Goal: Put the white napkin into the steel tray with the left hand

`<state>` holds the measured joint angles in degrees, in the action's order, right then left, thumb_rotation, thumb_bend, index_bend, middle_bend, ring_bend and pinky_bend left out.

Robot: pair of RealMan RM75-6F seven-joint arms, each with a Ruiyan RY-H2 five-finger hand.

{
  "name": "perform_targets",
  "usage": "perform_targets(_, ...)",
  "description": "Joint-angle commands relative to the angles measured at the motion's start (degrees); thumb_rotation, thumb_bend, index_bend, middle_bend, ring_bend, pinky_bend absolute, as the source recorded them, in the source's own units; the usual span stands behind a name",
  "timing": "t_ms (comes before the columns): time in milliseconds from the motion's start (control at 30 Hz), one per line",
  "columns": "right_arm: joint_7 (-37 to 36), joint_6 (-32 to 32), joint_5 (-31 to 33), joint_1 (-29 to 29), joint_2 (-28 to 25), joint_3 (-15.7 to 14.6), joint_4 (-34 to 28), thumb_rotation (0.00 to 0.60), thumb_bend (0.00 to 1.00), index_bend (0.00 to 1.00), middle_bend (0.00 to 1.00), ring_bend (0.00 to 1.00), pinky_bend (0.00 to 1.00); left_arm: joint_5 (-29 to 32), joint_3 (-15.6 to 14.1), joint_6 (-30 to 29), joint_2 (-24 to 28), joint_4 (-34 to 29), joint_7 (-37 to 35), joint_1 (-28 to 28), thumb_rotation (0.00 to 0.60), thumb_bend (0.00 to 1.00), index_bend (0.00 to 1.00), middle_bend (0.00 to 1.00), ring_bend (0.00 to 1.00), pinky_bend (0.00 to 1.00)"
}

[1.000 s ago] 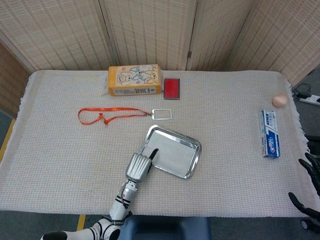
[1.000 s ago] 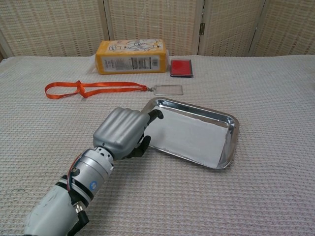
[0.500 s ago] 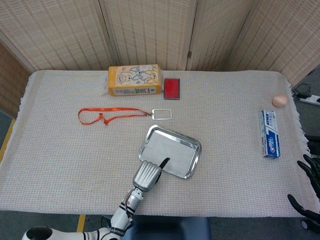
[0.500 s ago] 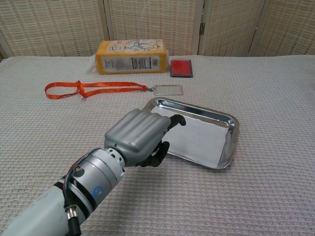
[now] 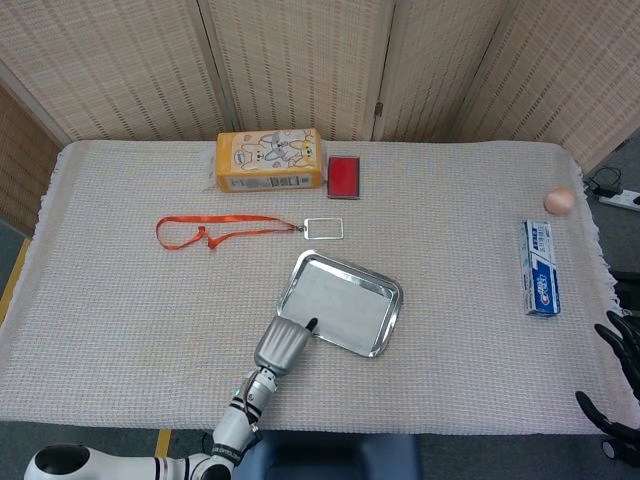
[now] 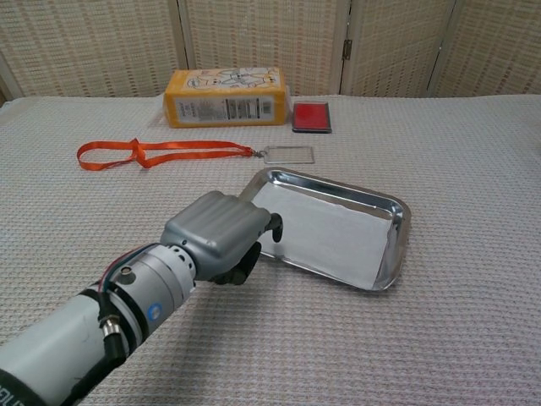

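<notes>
Napkin (image 6: 325, 233) lies flat in tray (image 6: 397, 222); left hand (image 6: 221, 236) at tray's near-left edge, fingers curled, holding nothing afaict.

Right hand (image 5: 618, 385) cropped at frame edge

left hand (image 6: 221, 235): smooth grey metal-look shell over the back, ridged into rounded knuckle humps; dark black fingers (image 6: 272, 227) beneath
wrist (image 6: 148, 286): silver-grey cylinder with a small round blue mark and a small round fastener on its face
cables (image 6: 114, 269): thin red and green wires at the wrist
forearm (image 6: 51, 347): pale grey tube with a black ring
right hand (image 5: 618, 380): black fingers only, at the picture's right edge
</notes>
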<state>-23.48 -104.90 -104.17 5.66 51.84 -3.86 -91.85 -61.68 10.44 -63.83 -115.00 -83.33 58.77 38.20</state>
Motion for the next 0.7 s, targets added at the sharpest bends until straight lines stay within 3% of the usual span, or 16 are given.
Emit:
perform_targets(33, 0.2, 0.0, -0.2, 0.0, 0.0, -0.1, -0.1, 0.6, 0.38, 0.0, 0.0, 0.0, 0.0, 2.5, 0.1, 0.5, 0.6, -0.6, 1.6, 0.7, 0.6, 0.83, 0.34, 1.0, 1.0, 1.0)
perform_targets(700, -2.1, -0.9, 0.2, 0.0, -0.5, 0.1, 0.4, 0.6, 0.38, 0.0, 0.0, 0.0, 0.0, 4.5, -0.8, 1.0, -1.5, 4.0, -0.9, 3.6, 0.6, 0.83, 0.35, 1.0, 1.0, 1.0)
